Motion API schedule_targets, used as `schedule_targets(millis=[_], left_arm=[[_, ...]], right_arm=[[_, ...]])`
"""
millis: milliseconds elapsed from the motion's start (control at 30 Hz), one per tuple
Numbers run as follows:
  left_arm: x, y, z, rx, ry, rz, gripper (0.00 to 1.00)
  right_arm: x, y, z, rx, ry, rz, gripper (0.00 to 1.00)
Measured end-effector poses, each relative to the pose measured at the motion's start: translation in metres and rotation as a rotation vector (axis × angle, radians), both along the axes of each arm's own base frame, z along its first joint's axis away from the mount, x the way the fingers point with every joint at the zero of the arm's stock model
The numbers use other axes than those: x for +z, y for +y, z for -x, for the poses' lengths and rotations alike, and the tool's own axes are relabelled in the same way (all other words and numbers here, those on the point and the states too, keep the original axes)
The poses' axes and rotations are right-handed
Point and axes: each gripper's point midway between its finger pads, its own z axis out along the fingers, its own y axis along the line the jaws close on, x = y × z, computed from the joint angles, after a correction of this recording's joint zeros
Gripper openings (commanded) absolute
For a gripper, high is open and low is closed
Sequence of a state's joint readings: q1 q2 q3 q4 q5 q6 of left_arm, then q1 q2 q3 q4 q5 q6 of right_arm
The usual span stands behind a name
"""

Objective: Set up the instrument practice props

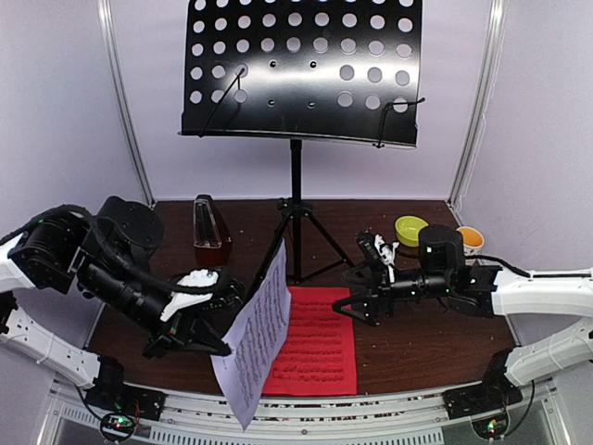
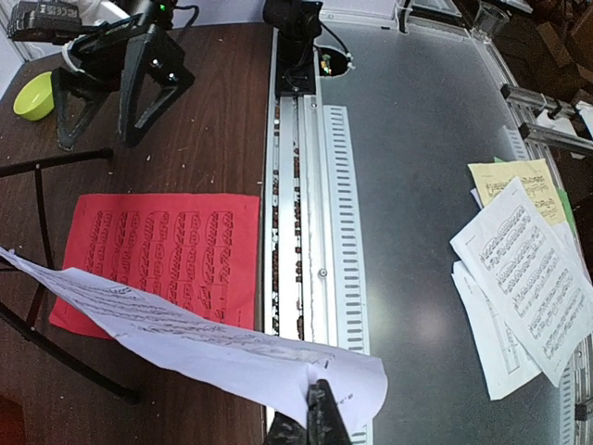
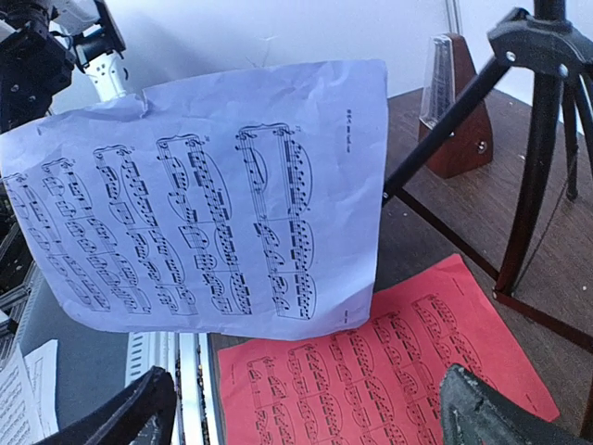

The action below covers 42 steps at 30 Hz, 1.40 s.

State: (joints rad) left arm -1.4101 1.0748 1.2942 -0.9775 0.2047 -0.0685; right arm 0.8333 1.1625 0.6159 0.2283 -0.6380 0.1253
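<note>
Left pincer (image 2: 320, 413) pinches the white music sheet (image 1: 257, 334) by an edge, holding it upright. Right pincer (image 1: 356, 309), spread wide and empty, hovers above the red music sheet (image 1: 315, 357) on the bench (image 1: 408, 348).

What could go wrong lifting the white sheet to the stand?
The left tool pinches the white sheet by one edge, so it sags; it could slip or crease. It hangs near the tripod leg and might snag. The red sheet lies flat, hard for the open right tool to pick.

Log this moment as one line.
left gripper: shut on white sheet, lifted; right gripper: open, empty; red sheet: on table; stand: bare
</note>
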Motion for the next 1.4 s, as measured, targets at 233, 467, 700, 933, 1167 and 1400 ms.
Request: schedule_targets(millis=[233,467,700,933,1167,1400], left_arm=[[0.022,0.007,0.013,-0.072,-0.054,-0.016,0.0],[0.018,0.01,0.022,-0.119,-0.078,-0.064,0.0],[0.017,0.015,0.022,-0.13,-0.102,-0.081,0.0],[0.02,0.019,0.017,-0.112,-0.128,-0.072,0.0],[0.014,0.032,0.008,-0.06,-0.156,-0.063,0.0],[-0.006,0.059,-0.017,0.132,-0.182,-0.047,0.39]], right_arm=[[0.01,0.012,0.009,0.105,-0.014,-0.035,0.99],[0.024,0.021,0.011,0.151,-0.023,-0.059,0.98],[0.042,0.035,0.01,0.195,-0.055,-0.088,0.9],[0.032,0.044,0.016,0.23,-0.019,-0.074,0.65],[0.043,0.05,0.016,0.251,-0.006,-0.096,0.09],[0.042,0.047,0.019,0.235,0.081,-0.045,0.0]])
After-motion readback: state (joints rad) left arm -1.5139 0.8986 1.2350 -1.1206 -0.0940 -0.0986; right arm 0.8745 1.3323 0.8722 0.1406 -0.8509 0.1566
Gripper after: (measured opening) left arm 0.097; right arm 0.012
